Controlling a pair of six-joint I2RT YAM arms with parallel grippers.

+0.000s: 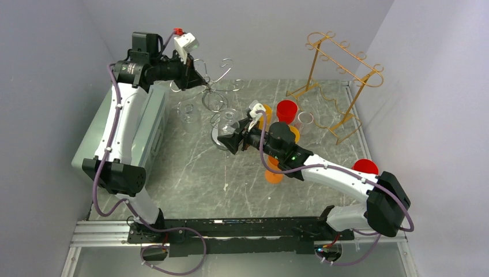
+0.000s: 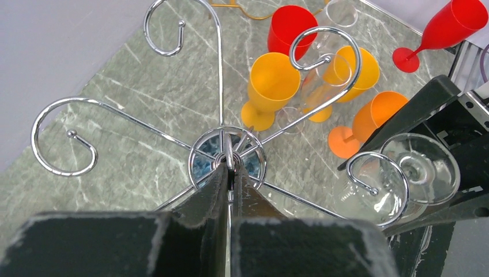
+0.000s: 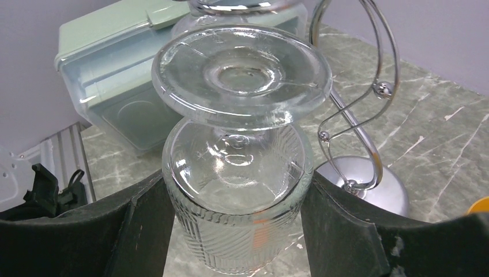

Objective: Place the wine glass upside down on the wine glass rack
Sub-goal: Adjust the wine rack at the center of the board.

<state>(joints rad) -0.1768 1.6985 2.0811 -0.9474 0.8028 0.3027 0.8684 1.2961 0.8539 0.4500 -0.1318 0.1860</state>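
The chrome wine glass rack (image 1: 214, 98) stands mid-table with curled hook arms spreading from its hub (image 2: 228, 157). My left gripper (image 2: 232, 167) is shut on the small loop at the top of the rack's post. A clear wine glass (image 3: 239, 173) hangs upside down, foot uppermost, with my right gripper (image 3: 237, 193) shut on its ribbed bowl. From the left wrist view the wine glass (image 2: 403, 179) sits right at one curled hook (image 2: 377, 173). Whether the foot touches that hook I cannot tell. The rack's round base (image 3: 369, 184) lies just behind the glass.
A gold wire rack (image 1: 340, 86) stands back right. Red cups (image 1: 286, 109) and orange goblets (image 2: 271, 86) cluster right of the chrome rack. One red goblet (image 1: 364, 166) sits by my right arm. A pale green box (image 1: 144, 133) lies left, with a clear glass (image 1: 188, 111) beside it.
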